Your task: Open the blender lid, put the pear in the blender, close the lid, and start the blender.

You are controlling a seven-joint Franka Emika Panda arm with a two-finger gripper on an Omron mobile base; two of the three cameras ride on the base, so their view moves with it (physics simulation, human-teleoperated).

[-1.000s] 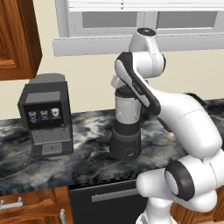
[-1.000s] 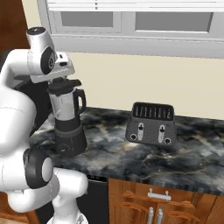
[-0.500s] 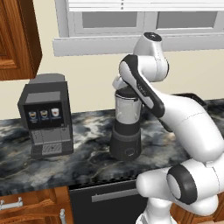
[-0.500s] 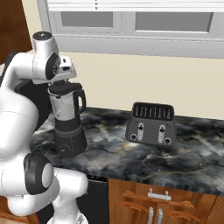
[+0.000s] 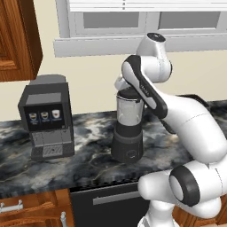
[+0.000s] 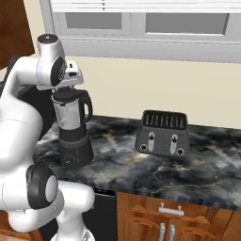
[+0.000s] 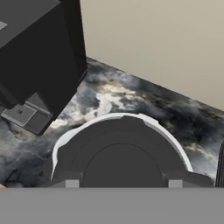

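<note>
Gripping the blender lid (image 6: 70,95), hand (image 6: 69,89) atop the blender (image 6: 73,129).

One blender (image 5: 127,133), one coffee machine (image 5: 46,117), one toaster (image 6: 163,133), lid possibly one

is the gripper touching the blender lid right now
Cannot tell. In the right base view the gripper sits right on top of the blender lid on the blender, but the hand hides the fingertips, so no view shows contact or a gap plainly.
</note>
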